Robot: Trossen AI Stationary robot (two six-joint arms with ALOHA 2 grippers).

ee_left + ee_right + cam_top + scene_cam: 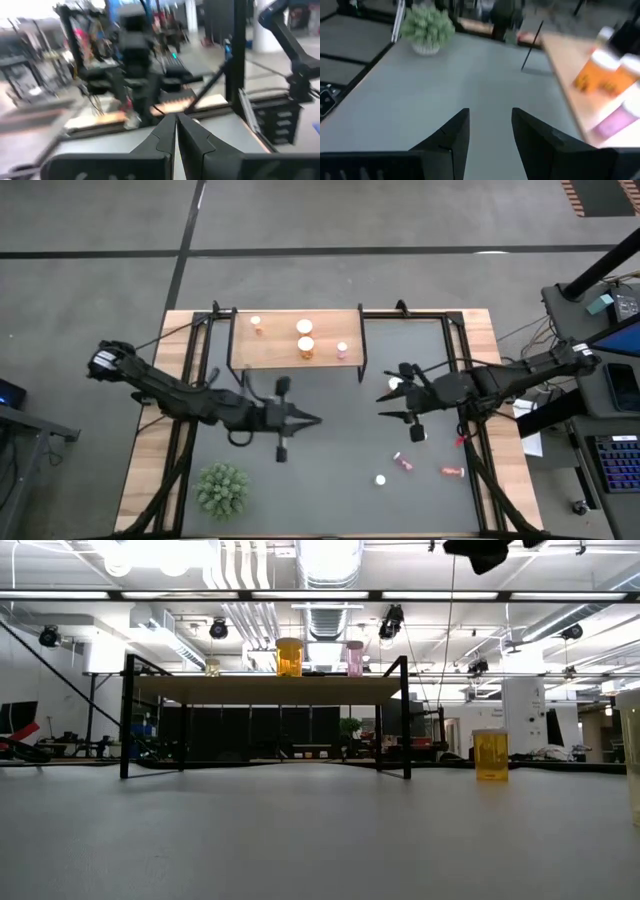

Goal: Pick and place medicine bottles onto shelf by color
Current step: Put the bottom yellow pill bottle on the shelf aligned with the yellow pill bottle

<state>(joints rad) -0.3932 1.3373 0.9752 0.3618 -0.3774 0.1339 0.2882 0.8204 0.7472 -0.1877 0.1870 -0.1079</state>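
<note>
Right gripper [385, 404]: jaws parted, nothing between them, near the shelf's [275, 350] right end.
Left gripper [318, 419]: clenched, empty, moving mid-table.
Bottles on shelf [305, 346]: four, along its left, middle and right.
Loose bottles [404, 463]: toward the table's [330, 500] near right corner, on the near side of the right gripper.
Advice: swing back, descend over one (the upright white-capped one looks easiest).

It was a large industrial lab or workshop hall: bare ceiling ducts [330, 570] and strip lights ran overhead, the concrete floor [300, 220] carried painted lines, and a keyboard [612, 465] sat beside the table [330, 470].
</note>
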